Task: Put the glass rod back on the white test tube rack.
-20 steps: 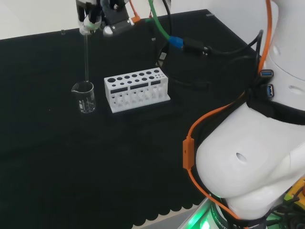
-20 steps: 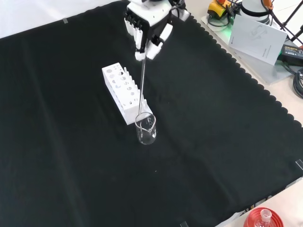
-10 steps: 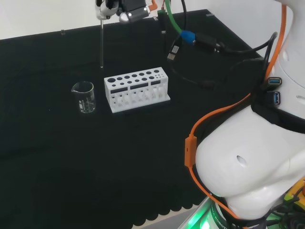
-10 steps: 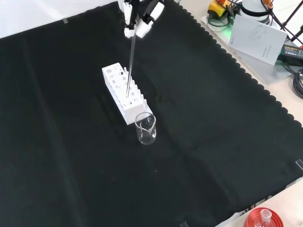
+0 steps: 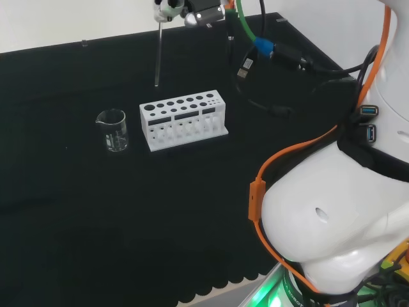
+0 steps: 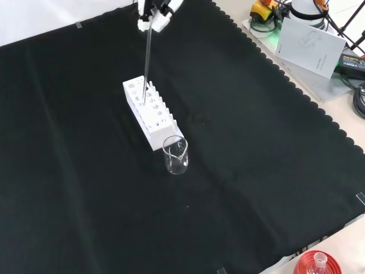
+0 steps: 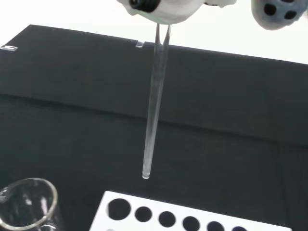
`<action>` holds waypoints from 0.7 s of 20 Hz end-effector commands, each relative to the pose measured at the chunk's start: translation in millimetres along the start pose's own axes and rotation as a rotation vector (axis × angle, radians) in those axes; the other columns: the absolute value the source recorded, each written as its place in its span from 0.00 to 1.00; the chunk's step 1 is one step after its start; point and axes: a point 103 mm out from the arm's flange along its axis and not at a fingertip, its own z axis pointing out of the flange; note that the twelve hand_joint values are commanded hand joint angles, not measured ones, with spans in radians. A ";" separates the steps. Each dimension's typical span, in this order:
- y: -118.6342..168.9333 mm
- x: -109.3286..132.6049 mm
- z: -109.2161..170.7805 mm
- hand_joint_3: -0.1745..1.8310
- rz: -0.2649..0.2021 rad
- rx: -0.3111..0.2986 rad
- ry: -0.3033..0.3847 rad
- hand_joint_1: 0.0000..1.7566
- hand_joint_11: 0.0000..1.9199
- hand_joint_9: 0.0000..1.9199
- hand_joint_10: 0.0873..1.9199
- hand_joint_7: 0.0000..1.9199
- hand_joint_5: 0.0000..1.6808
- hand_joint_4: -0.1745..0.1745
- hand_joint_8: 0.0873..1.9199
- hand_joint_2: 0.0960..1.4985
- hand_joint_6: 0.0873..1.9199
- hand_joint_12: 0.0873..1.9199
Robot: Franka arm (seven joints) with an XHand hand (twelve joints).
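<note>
Glass rod: hangs upright from the hand, clear of the bench. In the front view its lower end shows in front of the white test tube rack's far holes; in the wrist view the tip hangs just above the rack's end holes and has not entered any of them.

Hand: at the top edge of the front view, pinching the rod's upper end between curled fingers. In the head view it sits at the top edge, with the rod dropping straight down from it.

White test tube rack: stands on the black cloth, its rows of round holes facing up. The holes look empty, though the front view is too small to be sure.

Beaker: clear glass, upright, just beside the rack's near end in the front view; to the rack's left in the head view.

Black cloth: covers the bench under rack and beaker.
</note>
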 end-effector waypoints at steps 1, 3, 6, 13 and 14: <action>0.1 -14.8 1.7 0.00 0.010 0.001 -0.004 0.76 0.86 0.89 0.09 0.86 0.84 0.00 0.00 0.66 0.02 0.18; 0.9 -19.5 4.3 0.00 0.014 0.006 0.002 0.76 0.86 0.89 0.09 0.86 0.84 0.00 0.00 0.66 0.02 0.18; 0.7 -28.3 11.1 0.00 0.019 0.015 0.003 0.76 0.86 0.89 0.09 0.86 0.84 0.00 0.00 0.66 0.02 0.18; -0.4 -29.0 20.8 0.00 0.021 0.033 0.000 0.76 0.86 0.89 0.09 0.86 0.84 0.00 0.00 0.66 0.02 0.18; -0.2 -28.8 22.1 0.00 0.021 0.035 -0.002 0.76 0.86 0.89 0.09 0.86 0.84 0.00 0.00 0.66 0.02 0.18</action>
